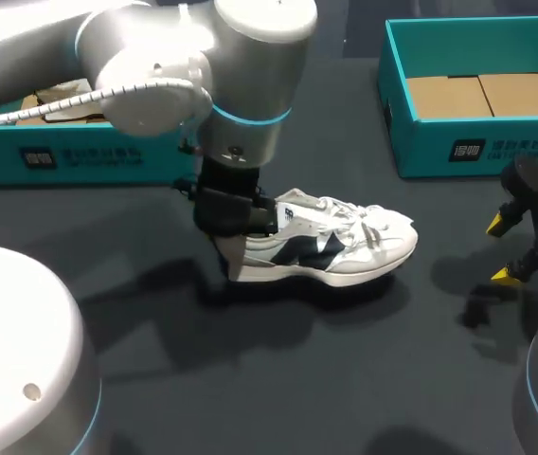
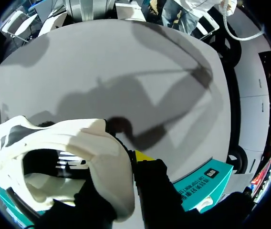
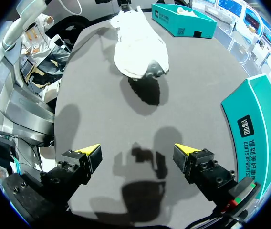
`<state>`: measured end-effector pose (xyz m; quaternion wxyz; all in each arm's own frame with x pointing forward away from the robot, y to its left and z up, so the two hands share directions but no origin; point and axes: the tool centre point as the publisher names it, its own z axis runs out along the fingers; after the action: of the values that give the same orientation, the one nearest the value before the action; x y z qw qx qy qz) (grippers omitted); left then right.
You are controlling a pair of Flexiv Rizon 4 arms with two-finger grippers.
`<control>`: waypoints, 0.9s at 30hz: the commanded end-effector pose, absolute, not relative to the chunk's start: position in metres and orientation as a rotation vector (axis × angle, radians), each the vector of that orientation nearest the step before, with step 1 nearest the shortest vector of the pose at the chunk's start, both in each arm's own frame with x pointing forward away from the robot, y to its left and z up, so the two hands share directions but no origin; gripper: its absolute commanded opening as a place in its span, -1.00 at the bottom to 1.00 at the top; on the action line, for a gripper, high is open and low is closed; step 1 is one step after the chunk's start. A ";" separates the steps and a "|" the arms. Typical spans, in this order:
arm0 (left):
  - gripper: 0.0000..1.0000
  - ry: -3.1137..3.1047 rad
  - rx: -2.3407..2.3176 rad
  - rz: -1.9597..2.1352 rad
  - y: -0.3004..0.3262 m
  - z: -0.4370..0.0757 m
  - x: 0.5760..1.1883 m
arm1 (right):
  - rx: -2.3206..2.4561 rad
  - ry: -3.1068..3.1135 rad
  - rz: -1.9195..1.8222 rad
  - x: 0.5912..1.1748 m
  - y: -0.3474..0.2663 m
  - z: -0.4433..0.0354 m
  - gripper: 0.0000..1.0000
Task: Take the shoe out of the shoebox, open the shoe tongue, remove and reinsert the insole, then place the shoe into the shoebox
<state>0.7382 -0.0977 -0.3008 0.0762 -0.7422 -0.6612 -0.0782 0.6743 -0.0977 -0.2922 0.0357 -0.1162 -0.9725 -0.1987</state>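
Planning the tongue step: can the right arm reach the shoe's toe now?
Probably yes: only bare table lies between the open right end effector and the shoe, whose toe faces it.

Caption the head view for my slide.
Left gripper holds a white shoe by its heel above the dark table, while the right gripper hangs open near a teal box.

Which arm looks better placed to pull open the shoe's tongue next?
Probably the right: the right gripper is open and empty, facing the toe, while the left gripper holds the shoe at its heel.
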 end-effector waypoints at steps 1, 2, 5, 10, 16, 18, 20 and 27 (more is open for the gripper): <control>-1.00 -1.989 -2.210 -0.272 -0.114 -0.322 0.735 | -0.358 -2.991 -0.608 0.673 -0.098 -0.292 1.00; -1.00 -1.985 -2.223 -0.269 -0.115 -0.325 0.734 | -0.358 -2.991 -0.608 0.673 -0.098 -0.292 1.00; -1.00 -1.974 -2.219 -0.292 -0.120 -0.337 0.729 | -0.358 -2.991 -0.608 0.673 -0.098 -0.292 1.00; -1.00 -1.949 -2.234 -0.305 -0.124 -0.352 0.724 | -0.358 -2.991 -0.608 0.673 -0.098 -0.292 1.00; -1.00 -1.939 -2.218 -0.315 -0.129 -0.364 0.722 | -0.358 -2.991 -0.608 0.673 -0.098 -0.292 1.00; -1.00 -1.936 -2.214 -0.311 -0.129 -0.368 0.722 | -0.358 -2.991 -0.608 0.673 -0.098 -0.292 1.00; -1.00 -1.926 -2.208 -0.307 -0.129 -0.372 0.721 | -0.358 -2.991 -0.608 0.673 -0.098 -0.292 1.00; -1.00 -1.903 -2.185 -0.313 -0.129 -0.383 0.722 | -0.358 -2.991 -0.608 0.673 -0.098 -0.292 1.00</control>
<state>0.7195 -0.1231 -0.3779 0.1069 -0.7458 -0.6492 -0.1040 0.6743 -0.0977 -0.2921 0.0357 -0.1161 -0.9725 -0.1987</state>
